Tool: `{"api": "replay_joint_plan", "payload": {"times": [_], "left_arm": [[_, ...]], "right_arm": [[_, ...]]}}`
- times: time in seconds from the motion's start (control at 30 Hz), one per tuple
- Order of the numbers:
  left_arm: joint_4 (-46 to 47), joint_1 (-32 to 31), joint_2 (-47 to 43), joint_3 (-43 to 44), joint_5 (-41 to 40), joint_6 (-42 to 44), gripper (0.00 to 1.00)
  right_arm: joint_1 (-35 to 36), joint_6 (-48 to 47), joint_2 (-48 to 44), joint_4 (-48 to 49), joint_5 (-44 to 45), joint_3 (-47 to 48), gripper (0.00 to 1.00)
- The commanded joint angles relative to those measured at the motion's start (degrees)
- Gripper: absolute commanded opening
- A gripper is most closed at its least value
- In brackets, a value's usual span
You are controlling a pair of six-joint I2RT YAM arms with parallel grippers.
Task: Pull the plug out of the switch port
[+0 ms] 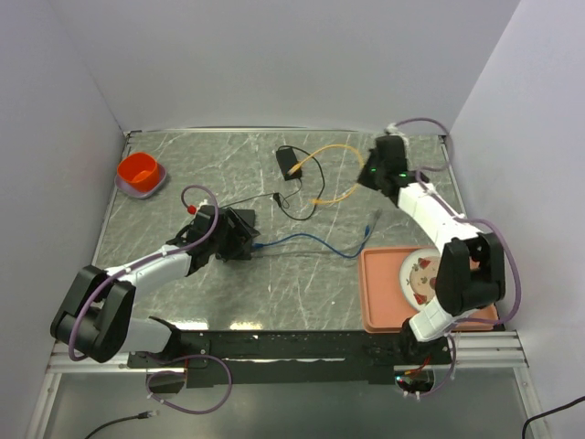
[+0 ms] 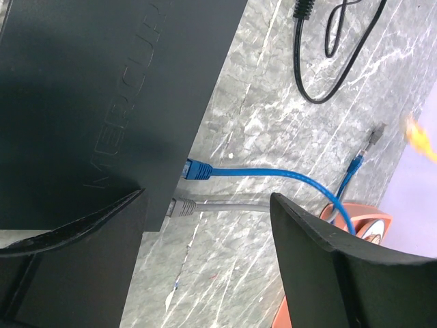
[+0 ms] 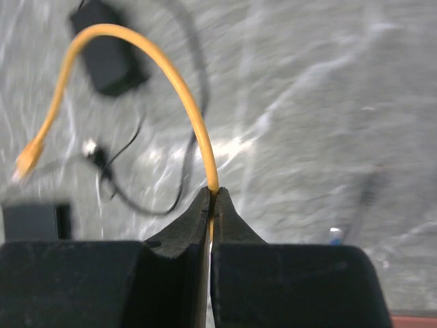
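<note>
The flat black switch (image 1: 236, 234) lies mid-table and fills the upper left of the left wrist view (image 2: 89, 89). A blue plug (image 2: 197, 169) and a grey plug (image 2: 181, 207) sit in ports on its side edge; the blue cable (image 1: 311, 241) runs right. My left gripper (image 2: 207, 199) is open, one finger over the switch's corner, the other to the right of the plugs, both cables between them. My right gripper (image 1: 366, 177) is shut on a yellow cable (image 3: 179, 75), held off the table at the back right. The cable's yellow plug (image 3: 27, 160) hangs free.
A small black adapter brick (image 1: 291, 163) with a thin black lead lies at the back centre. An orange tray (image 1: 379, 306) holding a plate (image 1: 422, 274) stands front right. A red bowl (image 1: 140, 174) sits at the back left. Walls enclose the table.
</note>
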Motion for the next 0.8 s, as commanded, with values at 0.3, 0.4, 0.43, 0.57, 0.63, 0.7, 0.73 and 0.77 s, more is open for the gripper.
{"api": "replay_joint_plan", "payload": {"times": [0.3, 0.4, 0.43, 0.57, 0.63, 0.7, 0.73, 0.77], "left_arm": [[0.48, 0.29, 1.05, -0.91, 2.64, -0.97, 0.79], [-0.66, 0.21, 1.49, -0.3, 2.38, -0.79, 0.77], [-1.36, 0.29, 1.32, -0.04, 2.2, -0.62, 0.77], [-1.63, 0.29, 0.0, -0.03, 0.97, -0.7, 0.76], [-1.71, 0.29, 0.0, 0.32, 0.71, -0.61, 0.76], [-3.38, 0.29, 0.08, 0.76, 0.45, -0.35, 0.76], [-3.65, 0.29, -0.09, 0.84, -0.08, -0.26, 0.76], [-4.08, 0.38, -0.35, 0.76, -0.34, -0.26, 0.75]], "right_arm": [[-16.42, 16.45, 6.43, 3.69, -1.39, 7.72, 0.0], [-18.09, 14.01, 12.24, -2.03, -0.43, 14.49, 0.34], [-17.48, 13.64, 12.69, -2.47, -0.08, 14.95, 0.41], [-14.94, 11.98, 8.49, 3.76, -0.69, 11.1, 0.51], [-12.75, 11.18, 7.07, 4.03, -0.07, 10.57, 0.51], [-10.9, 9.69, 4.18, 5.25, -0.07, 8.56, 0.51], [-8.28, 8.99, 1.82, 6.22, -1.9, 7.33, 0.51], [-6.77, 7.33, 0.75, 7.7, -3.49, 5.83, 0.51]]}}
